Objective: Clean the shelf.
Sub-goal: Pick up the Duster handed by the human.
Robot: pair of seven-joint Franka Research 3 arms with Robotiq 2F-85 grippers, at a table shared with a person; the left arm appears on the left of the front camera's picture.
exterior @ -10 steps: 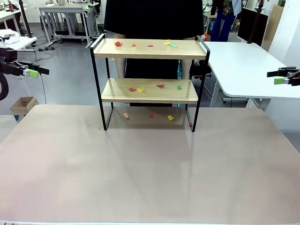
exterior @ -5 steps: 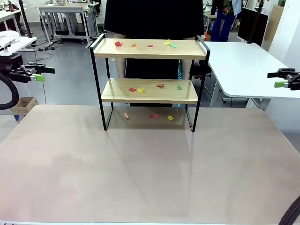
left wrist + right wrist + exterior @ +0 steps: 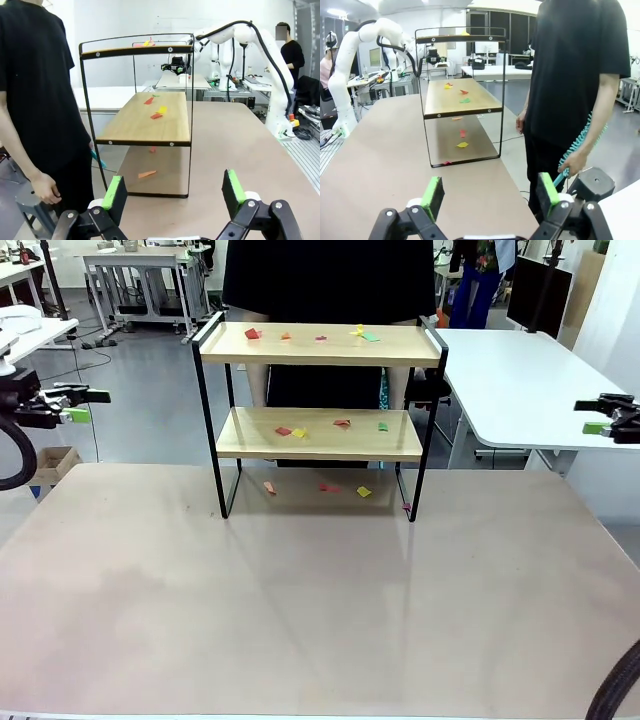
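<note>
The shelf point(image 3: 400, 348) stands at the table's far side, two wooden boards in a black frame. Small coloured paper scraps point(image 3: 252, 334) lie on its top board, on the lower board point(image 3: 284, 430) and on the table under it point(image 3: 364, 491). My left gripper point(image 3: 82, 405) hangs open off the table's left side, far from the shelf. My right gripper point(image 3: 597, 414) hangs open off the right side. The left wrist view shows the shelf point(image 3: 145, 125) end-on beyond my open left gripper point(image 3: 174, 190). The right wrist view shows the shelf point(image 3: 462, 107) beyond my open right gripper point(image 3: 490, 195).
A person in a black shirt point(image 3: 330, 280) stands right behind the shelf, holding a teal coiled tool point(image 3: 580, 145) in a lowered hand. The brown table point(image 3: 300, 600) is bare in front. A white table point(image 3: 520, 380) stands at the back right.
My left gripper has drifted slightly down at the left edge. My right gripper has edged a little down. The shelf and scraps have not moved.
</note>
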